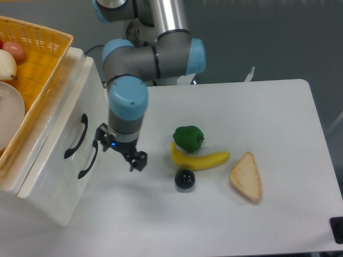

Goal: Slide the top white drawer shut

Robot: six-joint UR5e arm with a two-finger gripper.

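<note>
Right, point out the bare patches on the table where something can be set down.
Bare table lies right of the green pepper and behind the bread slice; another strip runs along the front edge below the black ball. It is crowded around the banana and between the gripper and the cabinet.

top white drawer cream-white, black handle | pepper green | banana yellow | basket orange

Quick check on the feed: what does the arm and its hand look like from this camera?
The arm is built of silver-grey tube segments with light blue caps at the joints. The wrist ends in a round blue cap above a dark grey collar. The hand is small and black, with a tiny blue light on its body. A loose black cable shows behind the arm.
</note>
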